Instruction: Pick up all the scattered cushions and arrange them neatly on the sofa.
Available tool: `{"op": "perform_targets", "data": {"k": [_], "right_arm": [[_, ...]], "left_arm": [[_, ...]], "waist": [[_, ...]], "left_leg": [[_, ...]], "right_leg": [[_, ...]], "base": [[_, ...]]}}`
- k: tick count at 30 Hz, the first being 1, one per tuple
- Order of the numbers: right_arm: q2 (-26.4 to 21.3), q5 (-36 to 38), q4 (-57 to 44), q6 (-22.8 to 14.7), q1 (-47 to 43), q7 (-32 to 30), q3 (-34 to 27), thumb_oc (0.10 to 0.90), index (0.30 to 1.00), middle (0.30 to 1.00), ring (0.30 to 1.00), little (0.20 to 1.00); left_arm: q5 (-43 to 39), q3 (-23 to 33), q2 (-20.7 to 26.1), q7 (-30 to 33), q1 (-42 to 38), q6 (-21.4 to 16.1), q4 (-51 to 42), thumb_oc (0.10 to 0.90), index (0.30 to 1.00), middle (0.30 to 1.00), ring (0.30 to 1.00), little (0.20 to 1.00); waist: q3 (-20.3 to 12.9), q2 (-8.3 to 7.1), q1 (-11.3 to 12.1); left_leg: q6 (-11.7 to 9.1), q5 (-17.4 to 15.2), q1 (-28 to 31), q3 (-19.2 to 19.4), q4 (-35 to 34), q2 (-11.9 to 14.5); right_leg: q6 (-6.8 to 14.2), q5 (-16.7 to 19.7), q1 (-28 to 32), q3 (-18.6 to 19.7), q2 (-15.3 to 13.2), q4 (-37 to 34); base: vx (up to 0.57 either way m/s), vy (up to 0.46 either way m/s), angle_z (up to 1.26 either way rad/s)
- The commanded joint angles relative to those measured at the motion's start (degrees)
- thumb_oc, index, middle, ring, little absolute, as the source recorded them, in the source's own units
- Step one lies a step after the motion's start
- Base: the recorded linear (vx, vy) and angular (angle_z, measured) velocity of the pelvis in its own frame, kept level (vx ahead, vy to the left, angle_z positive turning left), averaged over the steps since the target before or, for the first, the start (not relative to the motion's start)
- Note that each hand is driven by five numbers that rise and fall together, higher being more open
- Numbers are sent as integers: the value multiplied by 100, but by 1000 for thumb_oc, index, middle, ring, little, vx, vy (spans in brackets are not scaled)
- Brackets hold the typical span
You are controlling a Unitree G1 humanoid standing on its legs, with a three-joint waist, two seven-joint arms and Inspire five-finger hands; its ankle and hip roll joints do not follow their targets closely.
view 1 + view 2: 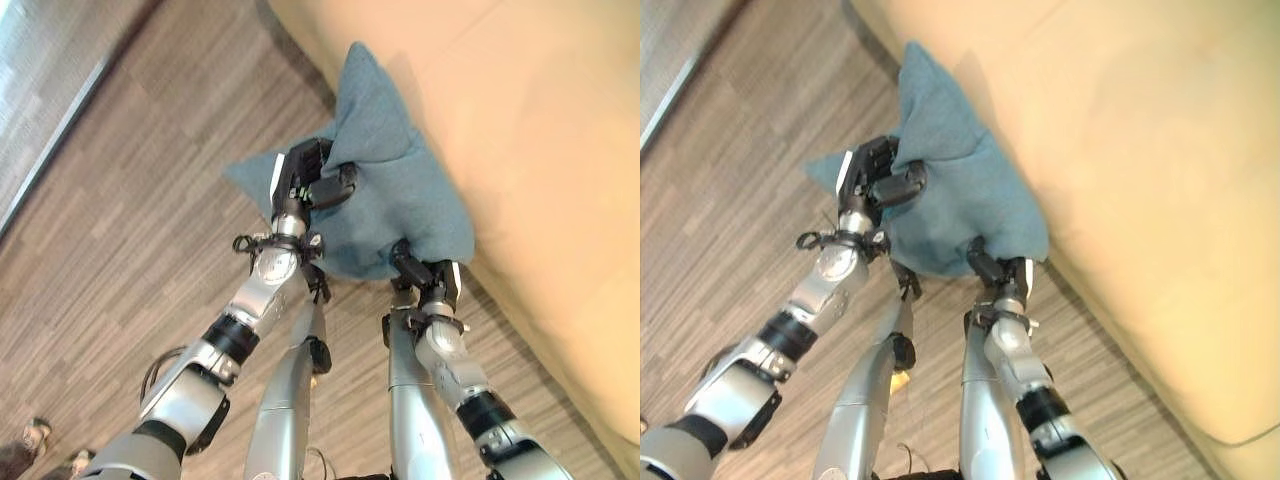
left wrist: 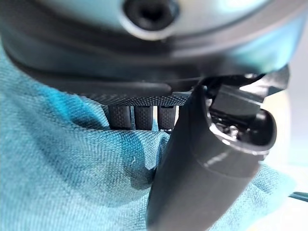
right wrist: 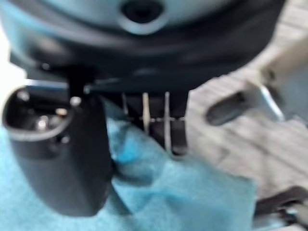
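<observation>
A teal-blue square fabric cushion (image 1: 385,190) is held up between the robot's two hands, above the grey-brown wood-plank floor (image 1: 130,230) and against the front edge of the cream-yellow upholstered sofa (image 1: 540,150). One pointed corner of the cushion reaches up onto the sofa's surface, while another corner sticks out over the floor on the robot's left.

The left hand (image 1: 312,178) grips the cushion at its left side, near the middle of that edge. In the left wrist view its dark fingers (image 2: 134,118) press into the cloth from behind while the thumb (image 2: 202,163) lies across the front, so the fabric bunches in a fold between them: the hand is closed on the cushion.

The right hand (image 1: 425,275) holds the cushion's lower edge, close to the corner nearest the sofa. The right wrist view shows its thumb (image 3: 62,159) on one face of the teal cloth and its fingers (image 3: 166,130) curled down on the other, pinching the edge.

The two hands sit well apart, the left higher and farther out, the right lower and just beside the sofa front. At the lower left corner of the left eye view, a person's shoes (image 1: 35,435) stand on the floor.
</observation>
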Motion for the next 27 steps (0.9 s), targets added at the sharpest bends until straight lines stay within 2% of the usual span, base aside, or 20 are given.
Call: {"op": "perform_targets", "data": {"k": [1, 3, 4, 7, 9, 11, 13, 16, 17, 18, 19, 20, 21, 22, 23, 24, 25, 26, 27], "right_arm": [[175, -586, -1167, -687, -185, 447, -44, 400, 300, 300, 300, 300], [165, -843, -1531, -705, 188, 528, -104, 400, 300, 300, 300, 300], [143, -926, -1594, -675, 317, 559, -110, 400, 300, 300, 300, 300], [29, -1067, -1890, -629, 563, 706, -170, 400, 300, 300, 300, 300], [14, -1086, -1979, -593, 710, 807, -179, 400, 300, 300, 300, 300], [-53, -1232, -2110, -485, 762, 899, -163, 400, 300, 300, 300, 300], [-94, -1346, -2241, -424, 800, 993, -90, 400, 300, 300, 300, 300], [-147, -1419, -2339, -353, 876, 1213, -74, 400, 300, 300, 300, 300], [-147, -1419, -2340, -353, 878, 1213, -74, 400, 300, 300, 300, 300], [-159, -1419, -2304, -287, 906, 1350, -71, 400, 300, 300, 300, 300], [-154, -1453, -2283, -261, 953, 1381, -91, 400, 300, 300, 300, 300], [-163, -1539, -2266, -239, 1033, 1403, -101, 400, 300, 300, 300, 300], [-203, -1555, -2380, -264, 1076, 1357, -127, 400, 300, 300, 300, 300], [-204, -1556, -2389, -260, 1086, 1355, -131, 400, 300, 300, 300, 300], [-151, -1519, -2414, -272, 1156, 1248, -194, 400, 300, 300, 300, 300], [-227, -1541, -2506, -273, 1284, 1235, -312, 400, 300, 300, 300, 300], [-308, -1570, -2645, -284, 1305, 1257, -374, 400, 300, 300, 300, 300], [-349, -1623, -2665, -261, 1288, 1156, -376, 400, 300, 300, 300, 300], [-389, -1706, -2701, -215, 1290, 1106, -379, 400, 300, 300, 300, 300]], "left_arm": [[216, -163, -729, -653, -39, -909, -953, 400, 300, 300, 300, 300], [105, 27, -638, -781, 521, -963, -1240, 400, 300, 300, 300, 300], [102, 33, -580, -812, 661, -987, -1305, 400, 300, 300, 300, 300], [94, 130, -416, -897, 869, -962, -1517, 400, 300, 300, 300, 300], [54, 127, -400, -930, 944, -917, -1562, 400, 300, 300, 300, 300], [74, 167, -367, -893, 983, -849, -1625, 400, 300, 300, 300, 300], [171, 206, -321, -857, 1064, -793, -1651, 400, 300, 300, 300, 300], [404, 212, -307, -826, 1132, -704, -1615, 400, 300, 300, 300, 300], [405, 212, -308, -825, 1134, -704, -1615, 400, 300, 300, 300, 300], [482, 272, -255, -843, 1278, -614, -1581, 400, 300, 300, 300, 300], [525, 324, -226, -895, 1378, -588, -1610, 400, 300, 300, 300, 300], [672, 340, -185, -1001, 1534, -511, -1596, 400, 300, 300, 300, 300], [717, 256, -224, -1069, 1499, -380, -1563, 400, 300, 300, 300, 300], [718, 251, -228, -1069, 1500, -376, -1563, 400, 300, 300, 300, 300], [795, 153, -311, -1032, 1430, -331, -1459, 400, 300, 300, 300, 300], [793, 116, -380, -1049, 1413, -352, -1302, 400, 300, 300, 300, 300], [774, 96, -393, -1048, 1334, -323, -1189, 400, 300, 300, 300, 300], [824, 53, -390, -947, 1182, -287, -1086, 400, 300, 300, 300, 300], [843, 63, -426, -856, 1141, -275, -1051, 400, 300, 300, 300, 300]], "waist": [[-491, -34, 152], [-831, -98, 238], [-969, -137, 263], [-1423, -157, 326], [-1674, -122, 329], [-1799, -80, 314], [-1844, -42, 264], [-2014, -42, 190], [-2005, -40, 186], [-2241, -83, 222], [-2324, -44, 272], [-2519, -91, 292], [-2580, -129, 251], [-2568, -130, 252], [-2652, -166, 52], [-2695, -189, 18], [-2701, -253, -81], [-2628, -381, -98], [-2601, -424, -93]], "left_leg": [[-416, -2166, 502, -160, 1051, 332], [-404, -2184, 909, -201, 891, 336], [-377, -2024, 989, -172, 835, 345], [-351, -2129, 1579, -226, 714, 358], [-289, -2234, 1990, -264, 663, 362], [-189, -2358, 2412, -190, 622, 381], [-114, -2504, 2846, -44, 578, 469], [-212, -2572, 3512, 152, 283, 525], [-214, -2570, 3527, 149, 276, 529], [-359, -2443, 4048, 369, -54, 521], [-446, -2479, 4307, 344, -136, 550], [-564, -2373, 4697, 497, -103, 520], [-567, -2383, 4711, 463, 43, 537], [-576, -2393, 4720, 461, 62, 547], [-710, -2220, 4736, 460, 435, 675], [-776, -2133, 4558, 589, 981, 833], [-963, -1786, 4306, 681, 1945, 1044], [-1174, -1435, 3812, 583, 3152, 1270], [-1072, -1548, 3551, 529, 3611, 1335]], "right_leg": [[-109, 675, 1354, -215, -80, -1768], [-105, 651, 1771, -350, -105, -1905], [-127, 793, 1868, -407, -122, -1977], [-116, 769, 2365, -565, -212, -1985], [-89, 833, 2515, -597, -298, -1669], [-33, 1092, 2602, -708, -418, -1038], [-66, 983, 2599, -876, -396, -412], [-148, 385, 2681, -1570, 12, -666], [-149, 385, 2698, -1575, 15, -673], [-111, 496, 2602, -2514, 313, -1227], [-44, 399, 2644, -2940, 382, -1350], [-182, 467, 2861, -3688, 395, -1711], [-318, 370, 3192, -3583, 506, -2019], [-329, 378, 3228, -3589, 524, -2058], [-472, 358, 3396, -3114, 723, -2234], [-576, 313, 3590, -2988, 783, -2341], [-719, 290, 3754, -2902, 828, -2417], [-908, 267, 3855, -2736, 843, -2431], [-1012, 210, 3904, -2592, 892, -2437]], "base": [[113, -13, -4], [100, -14, 0], [75, -14, 9], [180, 69, 7], [219, 118, 4], [193, 151, 13], [185, 119, -8], [194, 10, -30], [382, -47, -30], [496, -60, -33], [819, -156, -36], [639, -209, -99], [436, -187, -91], [288, -208, -72], [282, -195, 32], [383, -286, 37], [264, -297, 36], [214, -281, 4], [105, -190, -26]]}}
